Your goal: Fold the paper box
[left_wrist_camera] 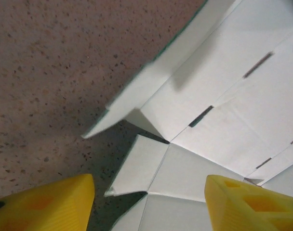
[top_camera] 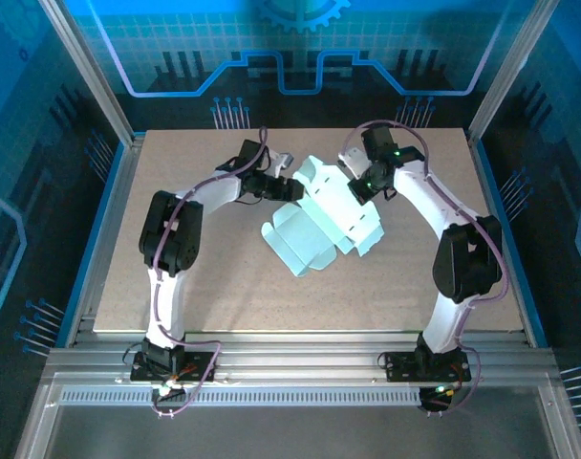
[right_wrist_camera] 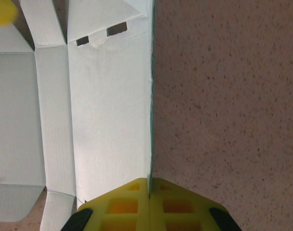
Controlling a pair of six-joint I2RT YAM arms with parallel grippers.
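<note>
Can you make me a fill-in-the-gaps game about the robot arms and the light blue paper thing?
The paper box lies on the ___. The right gripper is ___ on the box's edge. The left gripper has its jaws ___. The fingers of both grippers are coloured ___.
Missing words: table, shut, open, yellow.

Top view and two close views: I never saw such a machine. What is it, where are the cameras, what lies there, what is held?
Two robot arms, the left arm and the right arm, are bolted to a table. One camera looks down from above; one sits on each wrist, seeing its yellow jaws. A pale paper box lies mostly unfolded on it. The right jaws are shut on its edge; the left jaws stand open near a flap.
</note>
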